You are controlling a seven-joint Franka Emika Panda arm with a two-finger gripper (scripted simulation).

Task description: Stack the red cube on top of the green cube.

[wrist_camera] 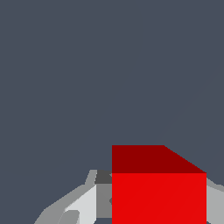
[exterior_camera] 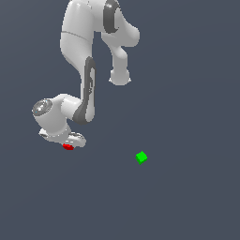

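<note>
The red cube (exterior_camera: 68, 146) shows as a small red patch under the hand, at the exterior view's left. In the wrist view the red cube (wrist_camera: 158, 192) fills the space between the two fingers (wrist_camera: 83, 205), and each finger lies against one of its sides. My gripper (exterior_camera: 70, 143) is shut on it, and it shows in the wrist view (wrist_camera: 157, 208) too. The green cube (exterior_camera: 141, 157) sits alone on the floor, well off to the exterior view's right of the gripper and slightly nearer the camera. It is out of the wrist view.
The arm's white links (exterior_camera: 84, 56) rise above the gripper at the exterior view's upper left. The ground (exterior_camera: 187, 201) is a plain dark grey-blue surface with no other objects in view.
</note>
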